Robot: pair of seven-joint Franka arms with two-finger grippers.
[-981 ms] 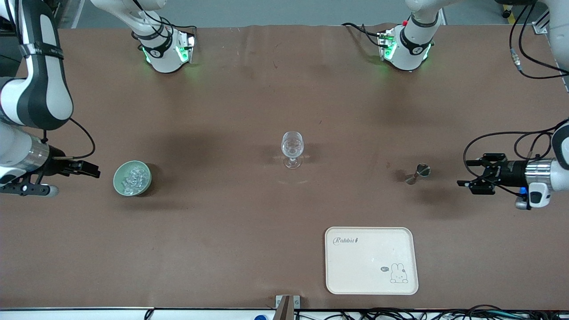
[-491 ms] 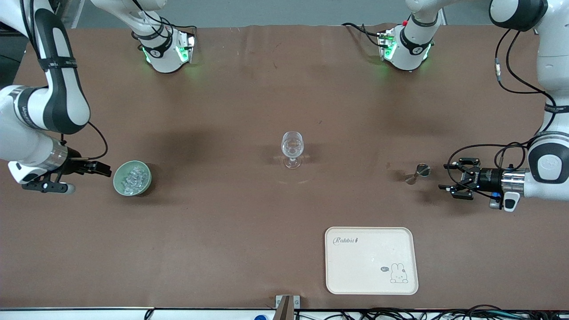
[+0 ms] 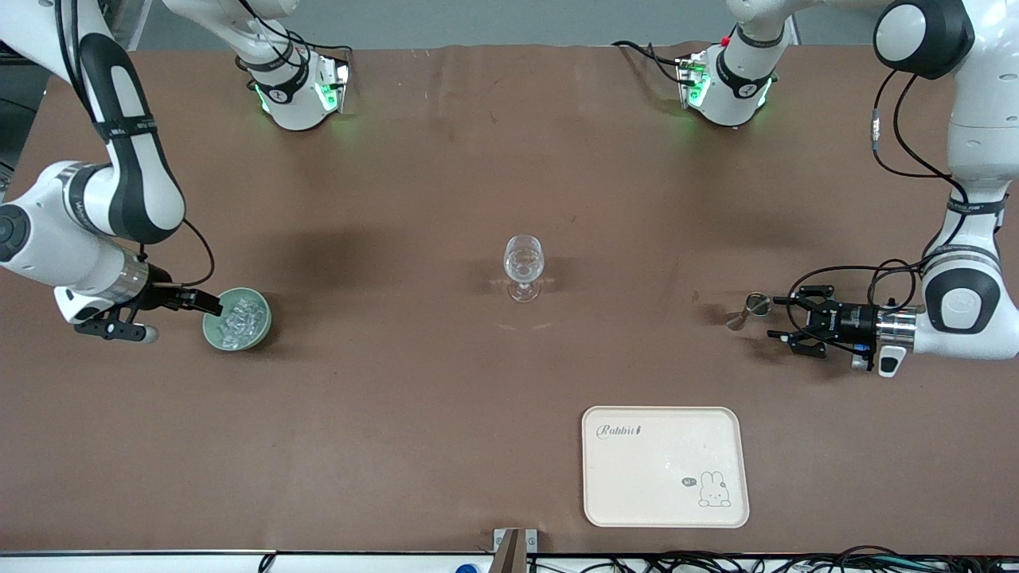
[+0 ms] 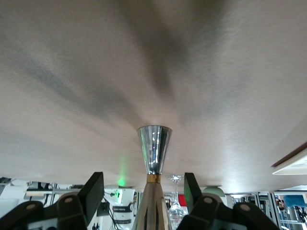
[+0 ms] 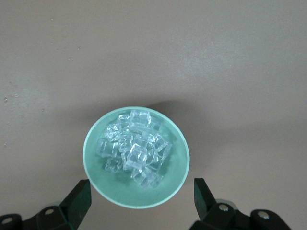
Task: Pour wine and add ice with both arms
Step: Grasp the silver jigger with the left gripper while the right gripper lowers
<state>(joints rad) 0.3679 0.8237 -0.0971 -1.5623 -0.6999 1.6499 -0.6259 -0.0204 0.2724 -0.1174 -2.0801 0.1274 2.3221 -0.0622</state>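
behind jigger (image 4: 153, 147): wine glass (image 4: 175, 197), half-hidden

Small clear ice (image 5: 135, 152) cubes are heaped in a pale green bowl (image 3: 236, 319) standing upright on the surface toward the right arm's end.

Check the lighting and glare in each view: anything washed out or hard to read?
Front view: even light, soft arm shadows on the table, and the wine glass reads faintly. Left wrist view: the steel jigger shows bright streaks and the background is cluttered. Right wrist view: the ice glints in the green bowl but stays readable.
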